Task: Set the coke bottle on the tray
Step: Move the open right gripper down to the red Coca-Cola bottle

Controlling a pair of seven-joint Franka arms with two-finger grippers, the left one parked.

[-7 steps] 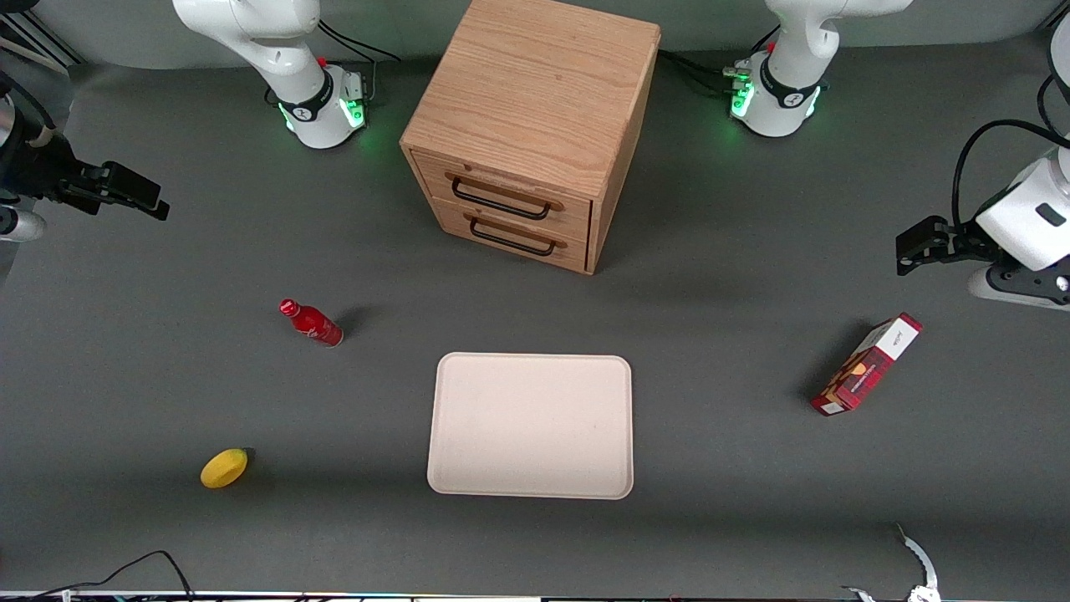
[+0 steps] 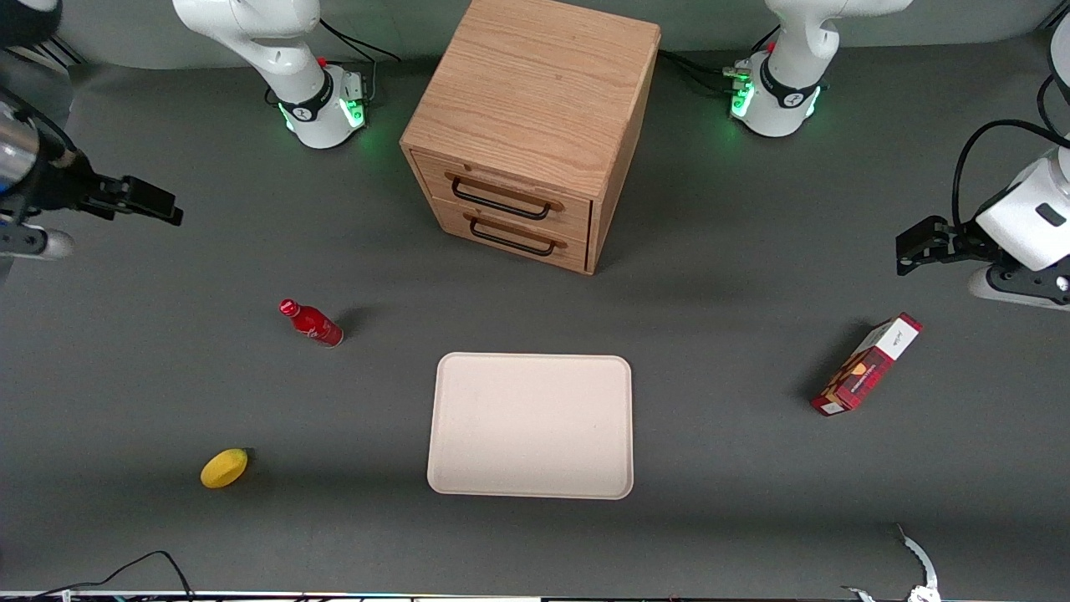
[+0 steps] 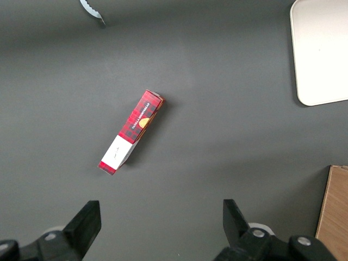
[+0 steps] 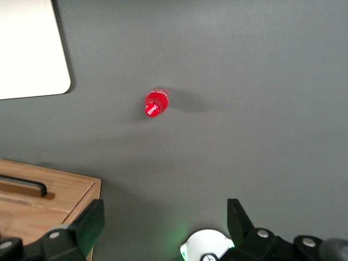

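The coke bottle (image 2: 310,322) stands upright on the grey table (image 2: 752,502), between the tray (image 2: 530,425) and the working arm's end of the table, a little farther from the front camera than the tray's far edge. It does not touch the tray. The tray has nothing on it, so the task is, I judge, at its very beginning: the approach to the bottle.

The gripper (image 2: 155,203) hangs high above the table at the working arm's end, well apart from the bottle. In the right wrist view its fingers (image 4: 81,225) stand wide apart and hold nothing, and the bottle (image 4: 156,103) is seen from above, cap up.

To do this step well, I think the gripper should first come over the bottle until the red cap sits between the two fingers, and only then go down. The bottle is narrow and glossy (it can tip or slip easily), so a grasp on the body below the neck looks safer than one on the cap. The closing should be centred, so that one finger does not push the bottle over.

The count: one coke bottle, one tray, one wooden cabinet (image 2: 529,125) with two drawers, one yellow lemon-like fruit (image 2: 224,467), and one red-and-white box (image 2: 867,365) lying toward the parked arm's end.
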